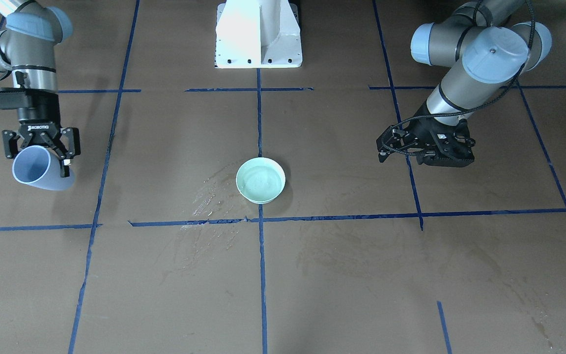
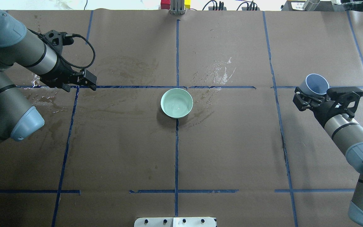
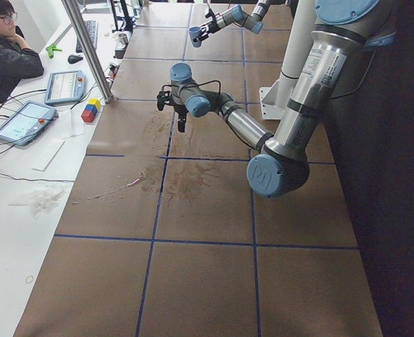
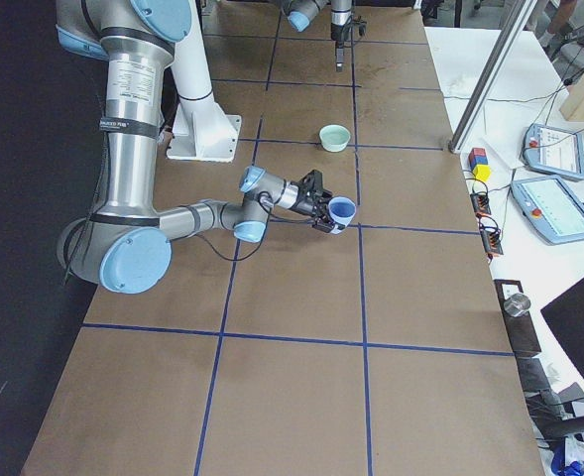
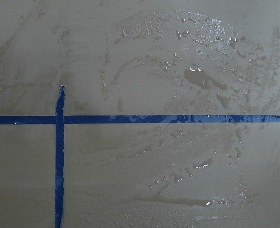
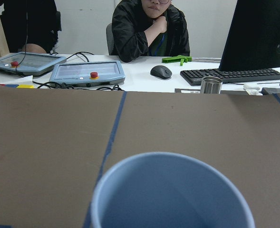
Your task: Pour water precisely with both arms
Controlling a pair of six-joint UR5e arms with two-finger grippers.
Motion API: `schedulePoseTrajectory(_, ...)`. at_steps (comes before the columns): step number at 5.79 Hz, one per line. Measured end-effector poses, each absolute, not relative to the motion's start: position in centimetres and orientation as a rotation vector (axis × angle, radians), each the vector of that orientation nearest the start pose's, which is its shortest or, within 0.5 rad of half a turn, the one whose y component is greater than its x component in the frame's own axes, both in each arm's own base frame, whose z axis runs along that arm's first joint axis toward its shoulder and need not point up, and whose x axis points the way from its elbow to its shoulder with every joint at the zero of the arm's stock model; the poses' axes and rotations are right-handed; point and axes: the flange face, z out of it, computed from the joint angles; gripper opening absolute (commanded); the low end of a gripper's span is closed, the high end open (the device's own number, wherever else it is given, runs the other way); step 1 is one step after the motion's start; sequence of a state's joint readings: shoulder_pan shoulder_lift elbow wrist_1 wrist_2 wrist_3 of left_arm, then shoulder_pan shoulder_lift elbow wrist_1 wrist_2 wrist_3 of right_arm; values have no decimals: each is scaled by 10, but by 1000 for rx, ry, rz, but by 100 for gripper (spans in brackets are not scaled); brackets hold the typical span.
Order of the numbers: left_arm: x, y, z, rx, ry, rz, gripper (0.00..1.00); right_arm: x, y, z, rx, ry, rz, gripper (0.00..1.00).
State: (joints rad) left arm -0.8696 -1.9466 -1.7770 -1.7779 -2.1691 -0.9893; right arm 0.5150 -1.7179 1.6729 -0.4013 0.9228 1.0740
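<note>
- The right fingers [image 1: 64, 166] are clasped around a pale blue cup [image 1: 42, 171], one on each side of its body.
- The cup is held clear of the bench [image 1: 342, 275], with its mouth turned mostly sideways and its long axis well off upright. A strong lean is seen, toward the robot's right.
- In the right wrist view, only the round rim and blue inside of the cup are seen. Whether any liquid lies in it cannot be told.
- The cup is carried by the right arm [image 2: 342, 129] near the robot's right end of the bench.
- The left fingers [image 3: 181, 123] are pointed down at the bench. They are spread wide open, and nothing is seen in them.
- The left arm [image 2: 39, 58] is stretched over a crossing of blue tape lines [image 5: 60, 118], above a wet, stained patch.
- The water [image 1: 262, 183] is seen in a mint-green bowl [image 1: 241, 173] at the middle of the bench. It is clear and colourless, marked only by faint ripples and glints.
- The bowl stands upright between the two arms, well apart from the cup and from both sets of fingers.
- A glistening patch of droplets [image 1: 209, 196] lies just beside the bowl.
</note>
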Motion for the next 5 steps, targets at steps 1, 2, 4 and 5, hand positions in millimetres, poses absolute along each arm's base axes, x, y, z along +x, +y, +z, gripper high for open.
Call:
schedulePoseTrajectory(1, 335, -517, 327, 85, 949, -32, 100, -275, -391, 590, 1056, -637, 373, 1)
schedulePoseTrajectory(2, 335, -517, 326, 86, 950, -32, 100, -263, -390, 624, 1069, -603, 374, 1)
schedulePoseTrajectory(4, 336, -516, 326, 85, 950, -31, 100, -241, -383, 664, 1083, -525, 380, 4)
schedulePoseTrajectory(5, 336, -516, 326, 85, 950, -31, 100, -237, -382, 670, 1085, -510, 383, 17)
